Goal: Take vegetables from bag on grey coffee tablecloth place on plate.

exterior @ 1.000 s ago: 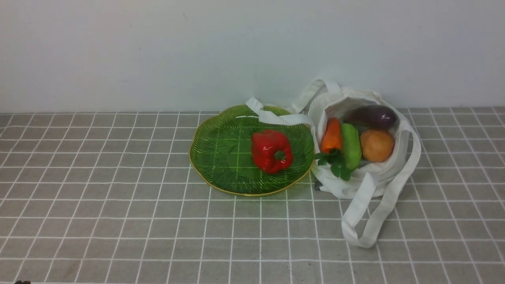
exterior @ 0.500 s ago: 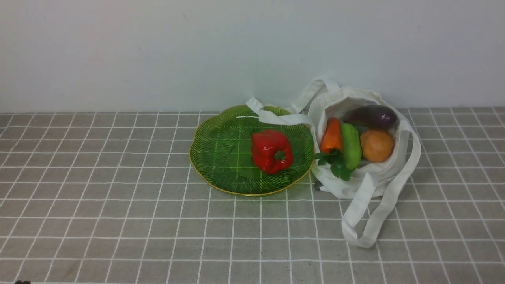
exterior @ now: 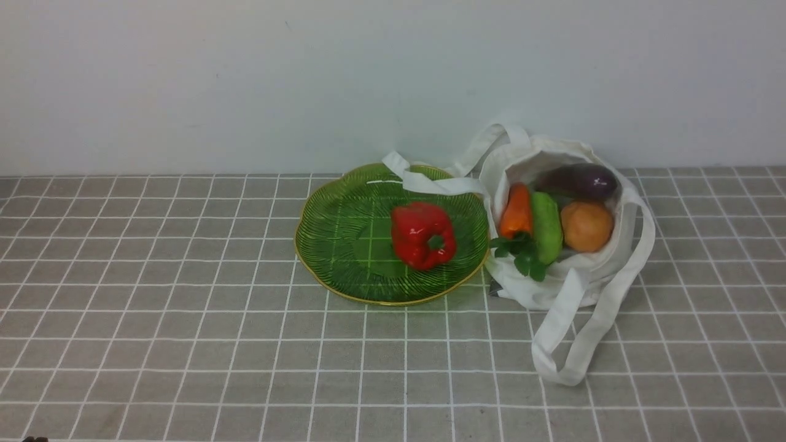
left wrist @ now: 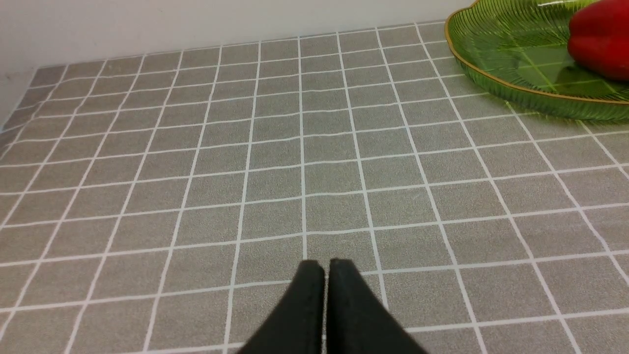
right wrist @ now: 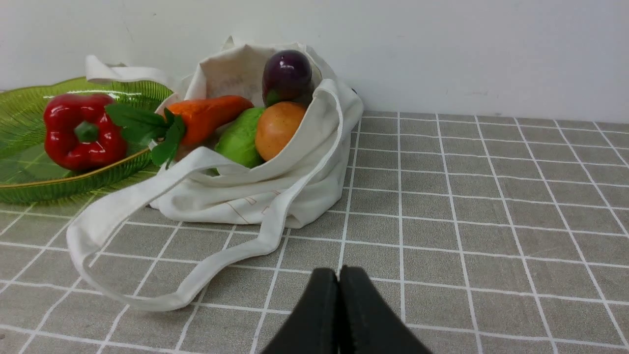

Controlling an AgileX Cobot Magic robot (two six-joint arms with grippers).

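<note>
A red bell pepper (exterior: 422,236) lies on the green plate (exterior: 334,233) on the grey checked tablecloth (exterior: 184,344). To its right the white bag (exterior: 571,279) lies open, holding the carrot (exterior: 517,211), cucumber (exterior: 546,226), potato (exterior: 586,226) and eggplant (exterior: 580,181). Neither arm shows in the front view. My left gripper (left wrist: 326,265) is shut and empty over bare cloth, well short of the plate (left wrist: 496,86) and the pepper (left wrist: 599,39). My right gripper (right wrist: 338,274) is shut and empty, near the bag's (right wrist: 255,196) strap loop (right wrist: 123,275).
A white wall (exterior: 393,80) stands right behind the plate and bag. One bag strap (exterior: 430,181) lies across the plate's far rim. Another strap loop (exterior: 574,350) trails toward the front on the cloth.
</note>
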